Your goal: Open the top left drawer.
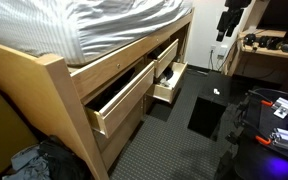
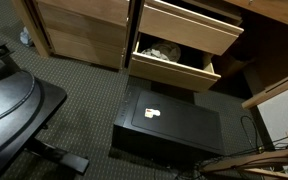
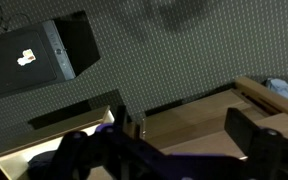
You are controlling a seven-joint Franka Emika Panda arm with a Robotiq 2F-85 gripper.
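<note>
The top left drawer (image 1: 124, 100) is the big pale-wood drawer under the bed. It stands pulled partly out, with only a short part of its side showing. In the wrist view its flat wood (image 3: 184, 122) lies under my gripper (image 3: 169, 150). The gripper is open and empty, with one dark finger on each side of the frame's lower part. It hangs above the wood without touching it. The gripper shows in an exterior view.
A narrower drawer (image 1: 168, 86) farther along the bed is also pulled out; an exterior view shows things inside it (image 2: 169, 55). A black box (image 1: 209, 112) (image 2: 169, 125) (image 3: 44, 55) lies on the dark carpet. Clothes (image 1: 24, 160) lie by the bedpost (image 1: 59, 110). A desk (image 1: 269, 45) stands behind.
</note>
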